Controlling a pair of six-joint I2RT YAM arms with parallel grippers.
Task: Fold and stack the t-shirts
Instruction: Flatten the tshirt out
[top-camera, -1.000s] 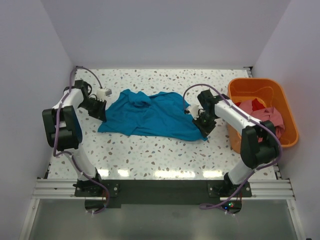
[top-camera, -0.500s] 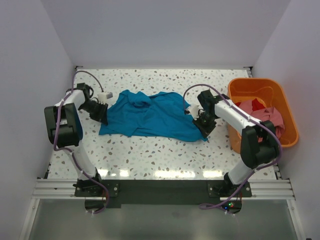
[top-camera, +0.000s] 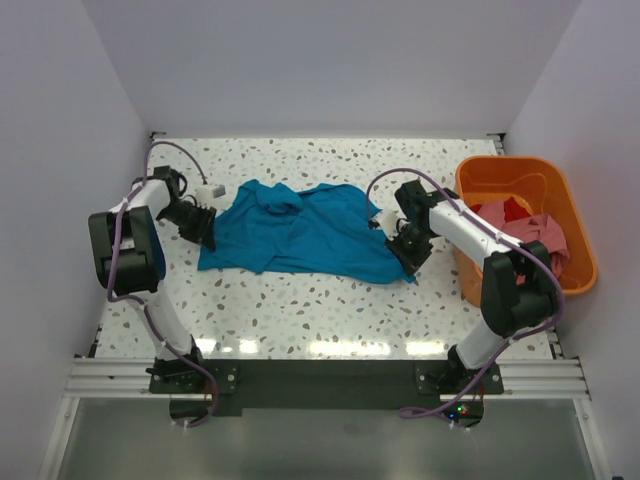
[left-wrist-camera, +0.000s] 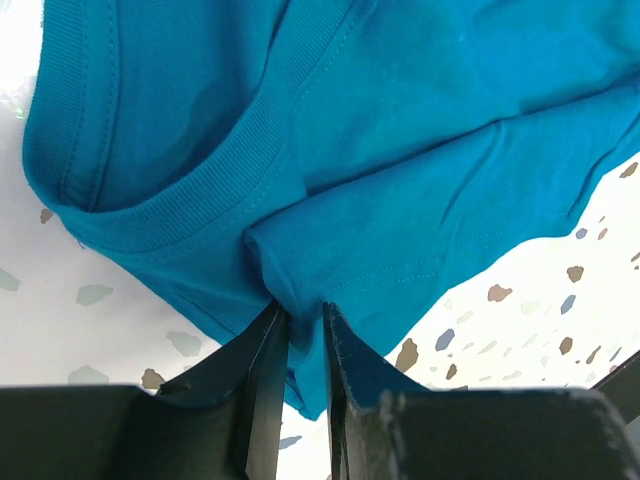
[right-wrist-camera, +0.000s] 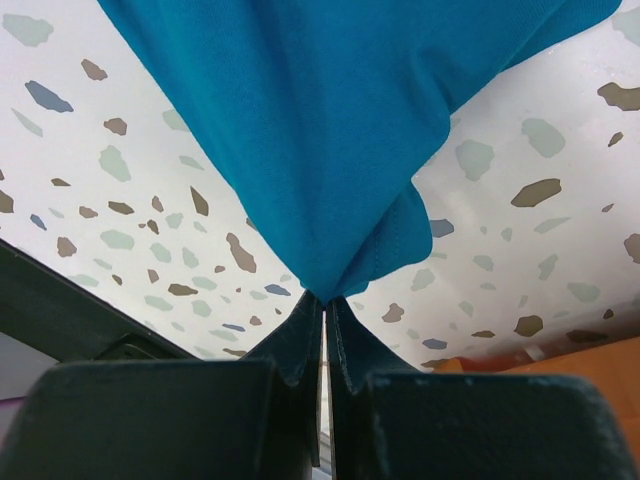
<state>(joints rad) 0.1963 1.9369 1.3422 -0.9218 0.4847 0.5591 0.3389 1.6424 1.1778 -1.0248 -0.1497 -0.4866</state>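
A teal-blue t-shirt (top-camera: 300, 235) lies crumpled and spread across the middle of the speckled table. My left gripper (top-camera: 206, 234) is at its left edge, near the collar. In the left wrist view the jaws of the left gripper (left-wrist-camera: 305, 315) stand slightly apart, with a fold of the teal t-shirt (left-wrist-camera: 350, 150) lying loosely between them. My right gripper (top-camera: 405, 256) is at the shirt's right corner. The right wrist view shows the right gripper (right-wrist-camera: 325, 298) shut on a pinched corner of the teal t-shirt (right-wrist-camera: 320, 120). A pink t-shirt (top-camera: 540, 238) and a red t-shirt (top-camera: 515, 208) lie bunched in the tub.
An orange plastic tub (top-camera: 500, 165) stands at the table's right edge, close behind my right arm. White walls enclose the table on the left, back and right. Bare speckled tabletop (top-camera: 300, 300) shows in front of the teal shirt.
My left gripper's jaws have parted around the shirt's left edge, and the left arm has shifted slightly. The shirt's left corner has settled a little rightward. The right arm has not moved.
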